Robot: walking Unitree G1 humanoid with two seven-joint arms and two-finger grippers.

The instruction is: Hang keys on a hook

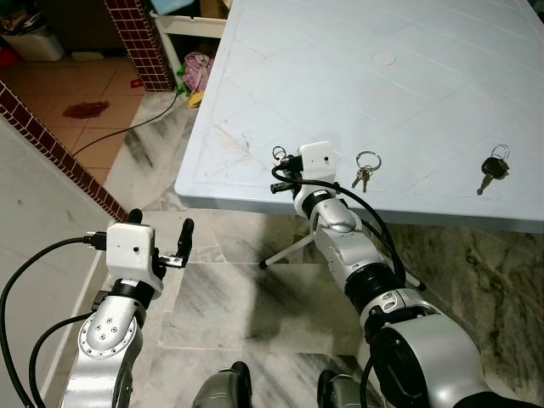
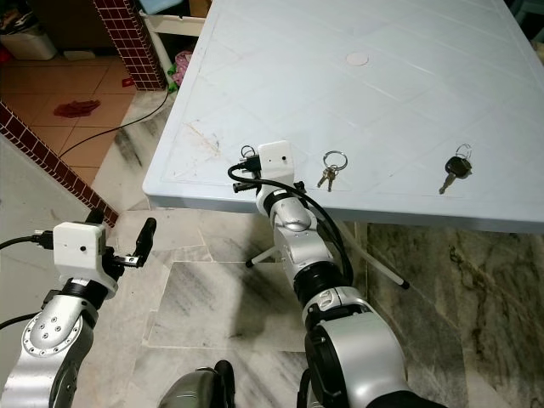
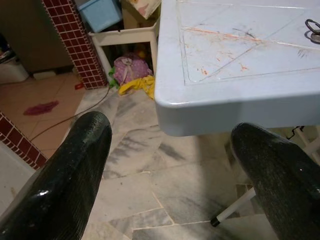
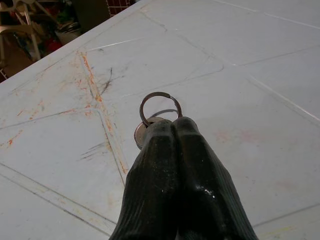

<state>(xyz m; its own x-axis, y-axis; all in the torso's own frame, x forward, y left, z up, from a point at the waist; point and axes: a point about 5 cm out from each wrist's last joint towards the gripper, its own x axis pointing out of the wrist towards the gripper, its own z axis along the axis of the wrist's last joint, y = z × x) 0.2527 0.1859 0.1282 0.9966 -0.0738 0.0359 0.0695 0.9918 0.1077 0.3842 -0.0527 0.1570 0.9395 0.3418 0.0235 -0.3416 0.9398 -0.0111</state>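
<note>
Right wrist view shows the right gripper [image 4: 172,131] with its two black, finely ribbed fingers pressed together, pinching a key [image 4: 144,131] whose round silver head peeks out beside the fingertips. A thin steel split ring [image 4: 160,107] stands out past the tips, just over the pale blue tabletop [image 4: 260,55], which is scuffed with orange streaks and dark scratches and moulded with shallow diagonal grooves.

In the left eye view this gripper sits over the near edge of the plastic tabletop, toward its near left corner, the silver arm reaching up from below. Just to its right along the same near edge lies a second bunch of keys [image 1: 365,170] on a round ring, flat on the surface. Farther right, also close to the near edge, rests a black-headed key [image 1: 492,170] with its own small ring.

The left gripper [image 1: 161,238] hangs low beside the table, above the veined grey marble floor [image 1: 255,314], its fingers spread wide apart and touching nothing.

Beyond the table's left corner stand a maroon mosaic-tiled pillar [image 1: 140,42] and a heap of pink and yellow cloth [image 1: 197,76].
</note>
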